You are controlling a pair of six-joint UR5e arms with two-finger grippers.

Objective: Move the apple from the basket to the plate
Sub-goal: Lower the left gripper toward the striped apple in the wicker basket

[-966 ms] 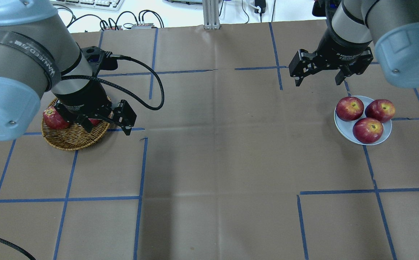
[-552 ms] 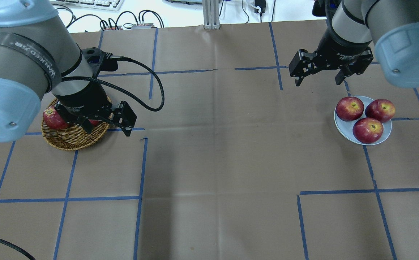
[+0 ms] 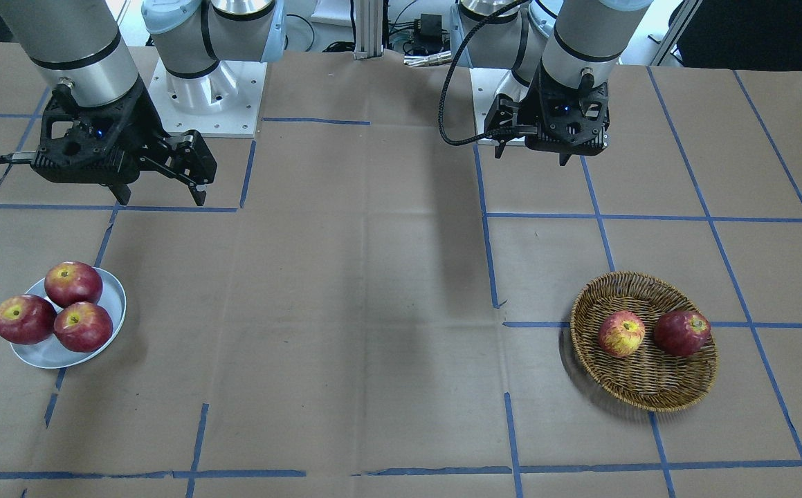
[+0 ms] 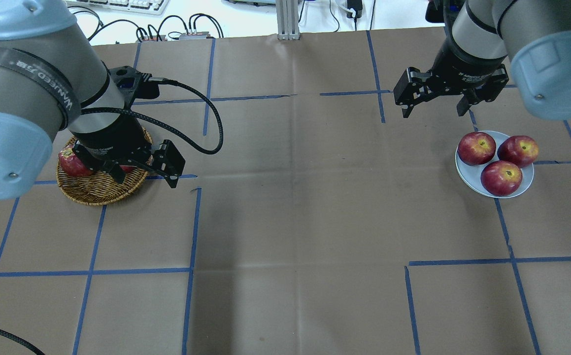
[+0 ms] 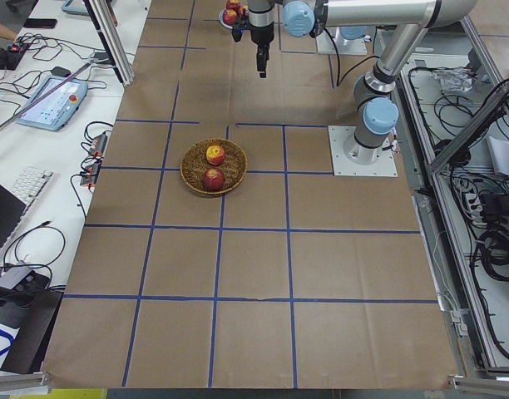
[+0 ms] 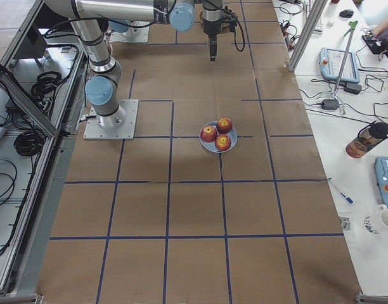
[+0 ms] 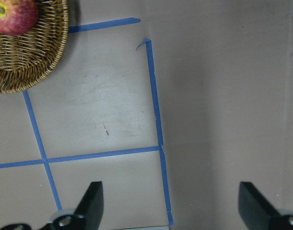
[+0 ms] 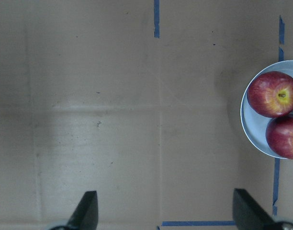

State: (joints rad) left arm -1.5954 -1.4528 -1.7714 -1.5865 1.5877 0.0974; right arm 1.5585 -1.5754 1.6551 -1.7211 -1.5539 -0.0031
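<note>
Step in hand: approach for pickup. The left gripper (image 7: 171, 203) hangs open and empty. The apple (image 3: 621, 333) lies in the basket (image 3: 650, 401), below the gripper and outside its finger span, beside a dark red apple (image 3: 681, 333). Next move: centre over the apple, descend and close clear of its neighbour.

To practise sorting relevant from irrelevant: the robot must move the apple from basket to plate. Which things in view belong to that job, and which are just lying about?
Belong to the job:
yellow-streaked apple
basket holding it
plate
left gripper, open

Just lying about:
dark red apple in the basket
three red apples on the plate
keyboard
</note>
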